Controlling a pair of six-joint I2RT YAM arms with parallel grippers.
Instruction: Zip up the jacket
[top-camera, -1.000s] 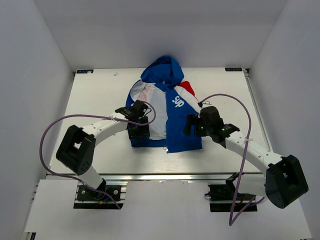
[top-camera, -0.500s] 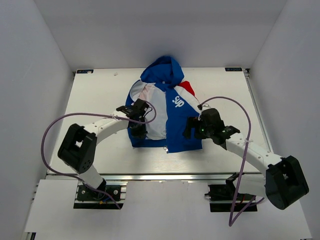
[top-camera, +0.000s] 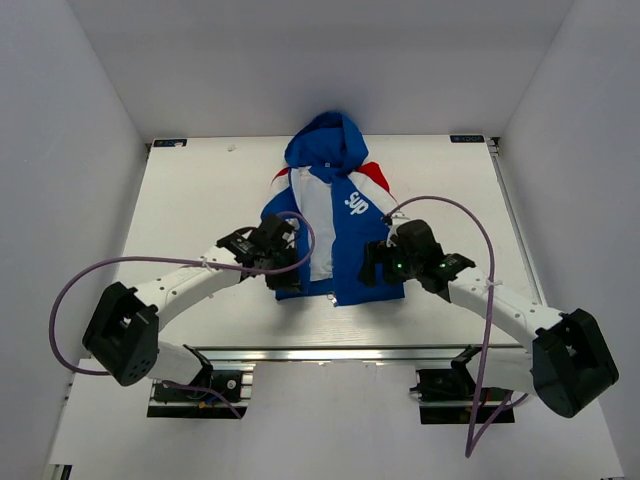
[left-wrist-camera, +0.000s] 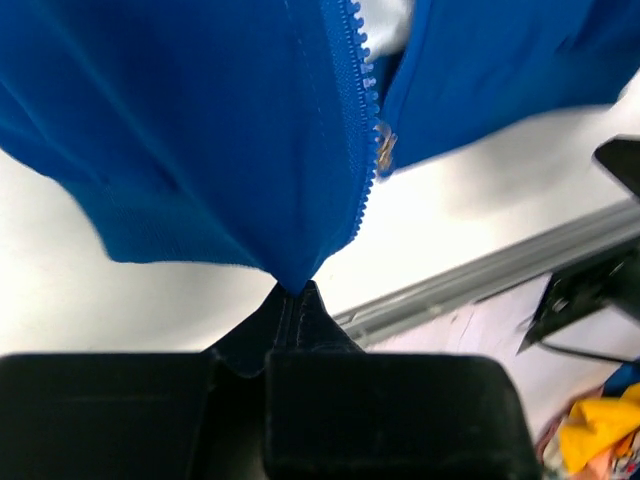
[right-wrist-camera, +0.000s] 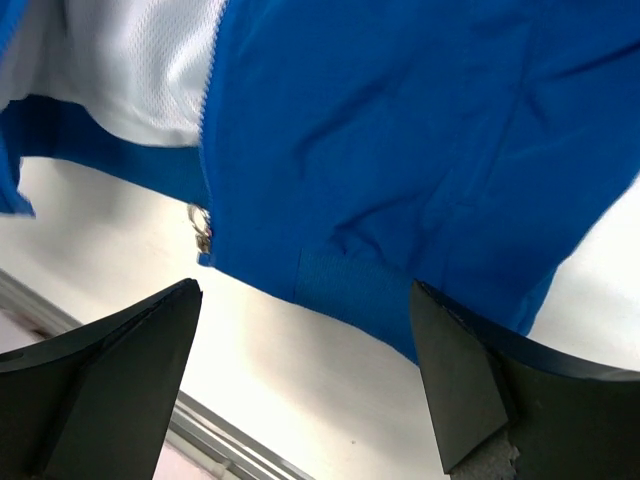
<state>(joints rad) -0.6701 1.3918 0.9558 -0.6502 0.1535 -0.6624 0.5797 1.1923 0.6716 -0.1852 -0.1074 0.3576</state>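
Note:
The blue hooded jacket (top-camera: 345, 250) lies flat on the table, hood to the far side, with a narrow strip of white lining showing between its front panels. My left gripper (top-camera: 283, 272) is shut on the bottom corner of the left panel (left-wrist-camera: 230, 150), right beside its zipper teeth (left-wrist-camera: 358, 120). The metal zipper pull (right-wrist-camera: 202, 230) hangs at the bottom inner corner of the right panel (right-wrist-camera: 400, 130). My right gripper (right-wrist-camera: 305, 292) stands wide open just above that panel's bottom hem, holding nothing.
The white table (top-camera: 190, 200) ends at a metal rail (top-camera: 330, 352) close in front of the jacket's hem. White walls enclose the back and sides. Purple cables (top-camera: 470, 225) loop over both arms. A yellow object (left-wrist-camera: 590, 430) lies beyond the table's edge.
My left gripper has shut on the left panel's bottom corner and drawn it right toward the middle, narrowing the white lining gap. The right gripper has shifted slightly left and stays open.

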